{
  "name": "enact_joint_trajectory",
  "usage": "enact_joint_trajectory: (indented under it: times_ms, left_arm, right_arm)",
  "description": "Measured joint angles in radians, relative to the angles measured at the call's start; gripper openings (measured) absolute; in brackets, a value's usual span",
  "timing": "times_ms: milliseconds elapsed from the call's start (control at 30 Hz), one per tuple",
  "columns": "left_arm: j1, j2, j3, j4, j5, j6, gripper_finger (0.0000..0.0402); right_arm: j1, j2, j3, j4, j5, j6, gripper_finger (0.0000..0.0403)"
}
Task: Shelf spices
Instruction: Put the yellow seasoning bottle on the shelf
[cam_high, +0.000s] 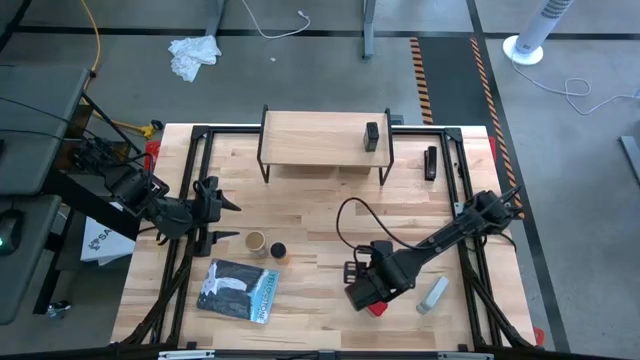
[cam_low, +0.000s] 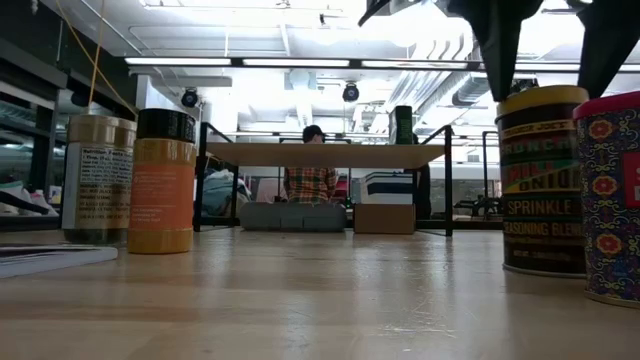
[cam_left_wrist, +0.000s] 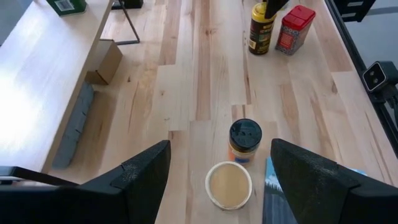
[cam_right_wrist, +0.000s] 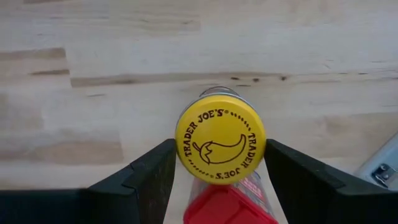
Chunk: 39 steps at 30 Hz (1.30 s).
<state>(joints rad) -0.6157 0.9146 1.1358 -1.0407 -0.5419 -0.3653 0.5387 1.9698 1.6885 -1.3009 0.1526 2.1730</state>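
Between the right gripper's (cam_right_wrist: 217, 180) parted fingers stands a yellow-lidded dark spice jar (cam_right_wrist: 220, 145), upright, its long axis vertical; the fingers flank it and do not appear clamped, and a red square tin (cam_right_wrist: 229, 208) stands just beside it, so the tin could be knocked on closing. Judged from this, the right arm is the nearer for that jar, and the shelf lies well apart across the worktop (cam_high: 310, 215). Nearer the left gripper (cam_left_wrist: 217, 180), whose fingers stand wide and empty, stand a tan cylinder (cam_left_wrist: 229, 185) and an amber jar with black cap (cam_left_wrist: 245, 140), touching or nearly so. On the low rack with wooden plank top (cam_high: 325, 138) sits one small black tin (cam_high: 371, 136). Count: five spice containers, one shelved, four on the worktop.
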Motion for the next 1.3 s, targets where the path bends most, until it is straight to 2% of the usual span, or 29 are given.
enact_joint_trajectory:
  times_ms: [633, 833, 1300]
  left_arm:
    - [0.0, 0.0, 0.0, 0.072, -0.032, 0.017, 0.0273]
    - [0.0, 0.0, 0.0, 0.075, -0.063, -0.042, 0.0273]
    - [0.0, 0.0, 0.0, 0.075, -0.069, -0.052, 0.0273]
  right_arm:
    - [-0.096, 0.019, 0.001, 0.004, -0.005, -0.004, 0.0238]
    - [-0.154, 0.027, 0.0, -0.009, 0.008, -0.081, 0.0238]
    - [-0.261, 0.093, 0.005, 0.023, -0.061, -0.14, 0.0239]
